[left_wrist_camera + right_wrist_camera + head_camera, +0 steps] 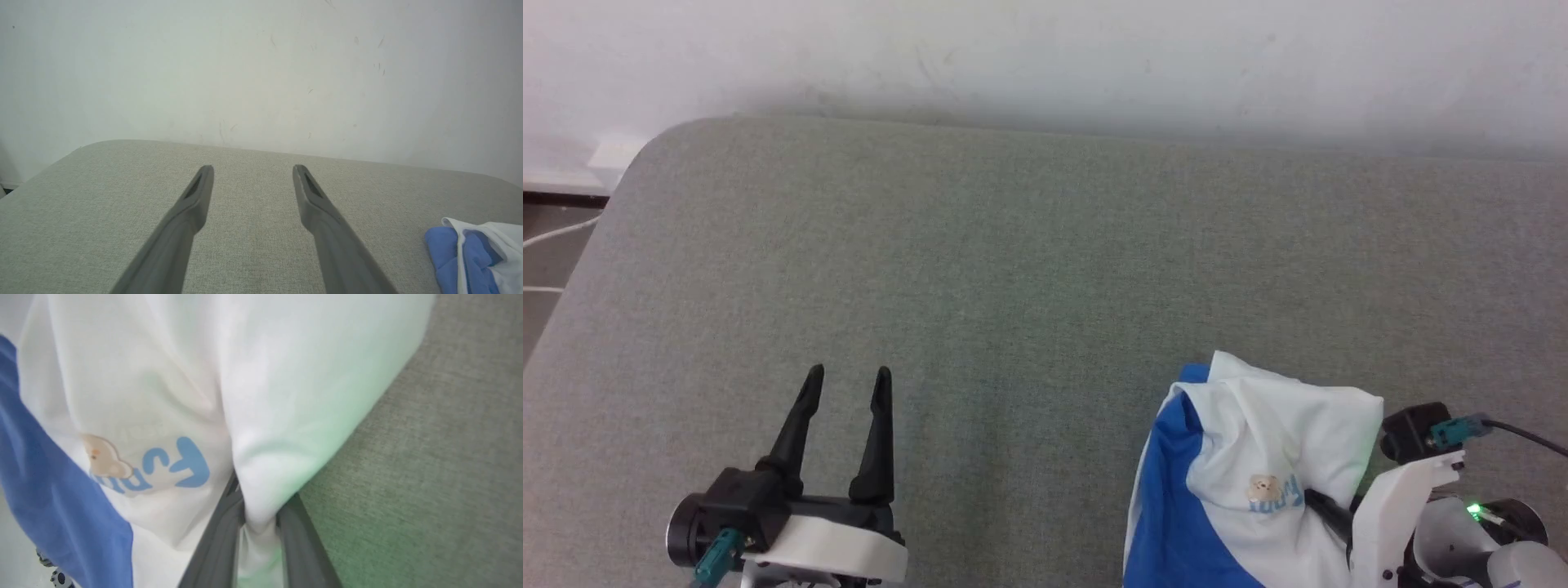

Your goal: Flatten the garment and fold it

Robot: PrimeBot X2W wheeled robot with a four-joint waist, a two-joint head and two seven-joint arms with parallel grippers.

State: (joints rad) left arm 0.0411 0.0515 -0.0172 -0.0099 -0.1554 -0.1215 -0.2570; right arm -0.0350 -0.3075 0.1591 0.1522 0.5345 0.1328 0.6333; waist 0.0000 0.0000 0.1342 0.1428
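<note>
The garment is bunched at the near right of the grey-green padded surface: white body with a small bear print, blue side panel. In the right wrist view my right gripper is shut on a fold of the garment's white cloth, which is pinched between the two dark fingers. The head view shows that gripper half buried in the cloth. At the lower left my left gripper is open, with nothing between its fingers, well apart from the garment. From the left wrist, that open gripper has the garment's edge off to its right.
A white wall runs along the far edge of the surface. The surface's rounded far-left corner drops to a floor with a pale cable. A black cable leads off my right wrist.
</note>
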